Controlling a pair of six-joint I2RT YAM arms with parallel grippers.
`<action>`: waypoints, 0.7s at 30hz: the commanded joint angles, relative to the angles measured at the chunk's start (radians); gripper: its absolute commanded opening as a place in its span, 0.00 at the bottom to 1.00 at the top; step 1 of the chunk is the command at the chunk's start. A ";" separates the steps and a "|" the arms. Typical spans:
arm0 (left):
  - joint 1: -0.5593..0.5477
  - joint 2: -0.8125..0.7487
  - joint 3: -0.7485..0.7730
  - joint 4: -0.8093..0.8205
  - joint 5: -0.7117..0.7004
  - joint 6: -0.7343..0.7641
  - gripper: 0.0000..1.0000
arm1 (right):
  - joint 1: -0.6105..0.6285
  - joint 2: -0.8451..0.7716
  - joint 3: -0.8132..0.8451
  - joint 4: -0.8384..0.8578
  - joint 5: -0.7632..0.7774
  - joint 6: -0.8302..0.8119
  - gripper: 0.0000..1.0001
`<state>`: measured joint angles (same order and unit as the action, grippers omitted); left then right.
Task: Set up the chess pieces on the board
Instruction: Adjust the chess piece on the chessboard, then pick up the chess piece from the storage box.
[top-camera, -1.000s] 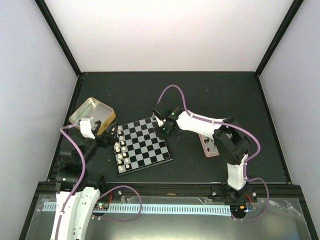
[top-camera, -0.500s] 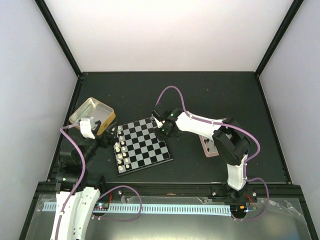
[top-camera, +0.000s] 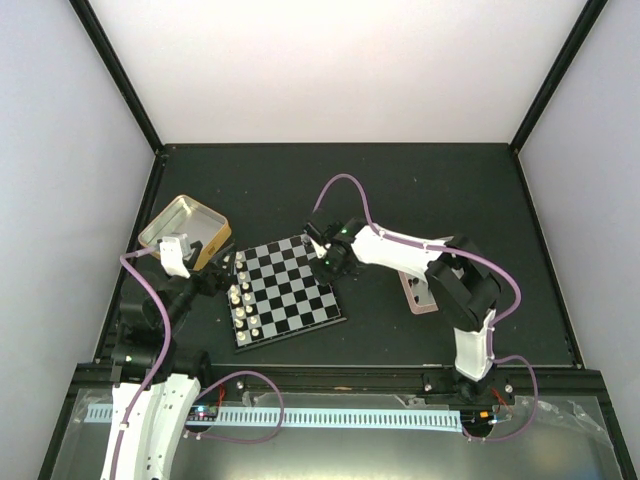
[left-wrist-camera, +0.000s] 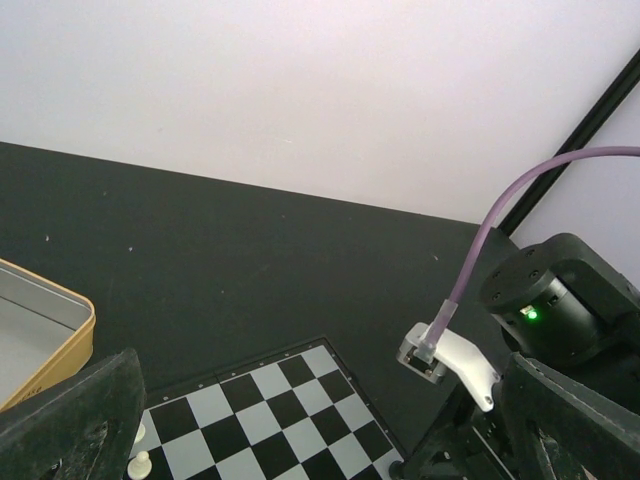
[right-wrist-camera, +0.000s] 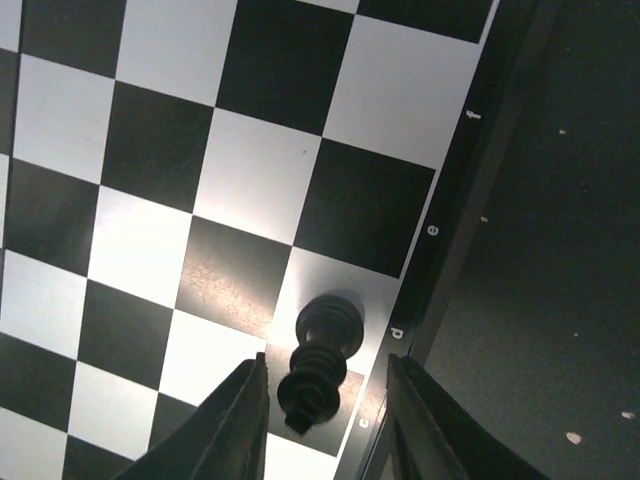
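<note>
Heads-up on tipping: spotted black piece (right-wrist-camera: 318, 360) standing on board (right-wrist-camera: 150, 150) edge square, between right gripper (right-wrist-camera: 325, 420) jaws, parted, not gripping; left gripper (left-wrist-camera: 320, 440) spread wide, empty. Could've clipped it lifting crooked

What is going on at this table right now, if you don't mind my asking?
Two robot arms are setting up a chess set. The right hand sits low over the right-hand edge of the board, fingers open on either side of a black piece that stands on an edge square, with a gap on each side. The left hand is open and empty, hovering by the board's left edge near the gold tin. White pieces already stand along that left edge.
</note>
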<state>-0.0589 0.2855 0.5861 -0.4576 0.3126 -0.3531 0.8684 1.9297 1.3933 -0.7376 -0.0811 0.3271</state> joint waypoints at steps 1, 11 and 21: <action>0.009 -0.007 0.004 -0.009 -0.017 0.009 0.99 | 0.003 -0.087 -0.013 0.019 0.027 0.036 0.37; 0.008 -0.006 0.004 -0.008 -0.002 0.011 0.99 | -0.091 -0.345 -0.171 0.084 0.145 0.168 0.43; 0.008 -0.018 -0.008 0.016 0.047 0.016 0.99 | -0.461 -0.669 -0.558 0.089 0.256 0.246 0.37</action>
<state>-0.0589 0.2852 0.5846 -0.4557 0.3283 -0.3511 0.5369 1.3285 0.9440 -0.6514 0.1101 0.5377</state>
